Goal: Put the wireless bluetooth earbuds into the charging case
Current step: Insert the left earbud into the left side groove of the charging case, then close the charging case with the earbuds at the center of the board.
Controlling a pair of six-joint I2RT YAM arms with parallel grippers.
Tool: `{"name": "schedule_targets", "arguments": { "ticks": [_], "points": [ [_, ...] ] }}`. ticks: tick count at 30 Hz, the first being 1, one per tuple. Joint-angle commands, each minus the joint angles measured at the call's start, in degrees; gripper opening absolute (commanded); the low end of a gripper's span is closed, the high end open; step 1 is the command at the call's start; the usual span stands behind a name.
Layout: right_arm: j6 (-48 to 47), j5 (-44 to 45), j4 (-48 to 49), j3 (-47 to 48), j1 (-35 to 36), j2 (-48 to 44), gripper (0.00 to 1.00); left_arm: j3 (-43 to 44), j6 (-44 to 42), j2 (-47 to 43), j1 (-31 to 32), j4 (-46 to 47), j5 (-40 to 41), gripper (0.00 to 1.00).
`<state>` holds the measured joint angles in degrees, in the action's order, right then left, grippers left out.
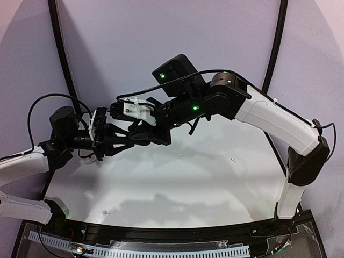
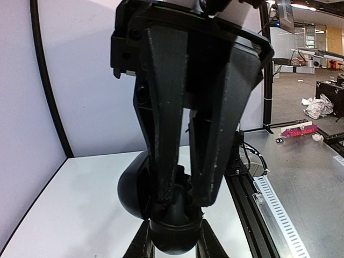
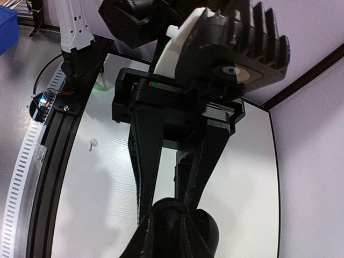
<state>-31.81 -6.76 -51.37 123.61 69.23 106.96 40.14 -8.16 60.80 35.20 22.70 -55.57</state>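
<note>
The left hand [image 2: 173, 248] is clamped on the black charging case [image 2: 131, 191], held above the counter [image 3: 107, 177]. The right hand [image 2: 184, 198] meets the case with its fingers narrowly parted; whether they pinch anything cannot be told. One white earbud [image 3: 92, 143] lies on the counter near the front rail.

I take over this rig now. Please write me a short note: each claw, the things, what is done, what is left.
Left claw: shut on the black case, held in the air over the table.
Right claw: fingers at the same case; gripping or not, I cannot tell.
A tiny white thing, perhaps an earbud, lies on the table near the front edge.
Done: case lifted; its inside is hidden.
Left: probably inserting the earbuds.
</note>
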Motion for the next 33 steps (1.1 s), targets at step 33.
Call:
{"name": "schedule_targets", "arguments": {
  "ticks": [33],
  "points": [
    [27.0,15.8,15.2,-4.6,-5.4,-2.5,0.4,0.0,-5.1,-3.5,0.2,-0.1,4.3,0.01]
  ]
}}
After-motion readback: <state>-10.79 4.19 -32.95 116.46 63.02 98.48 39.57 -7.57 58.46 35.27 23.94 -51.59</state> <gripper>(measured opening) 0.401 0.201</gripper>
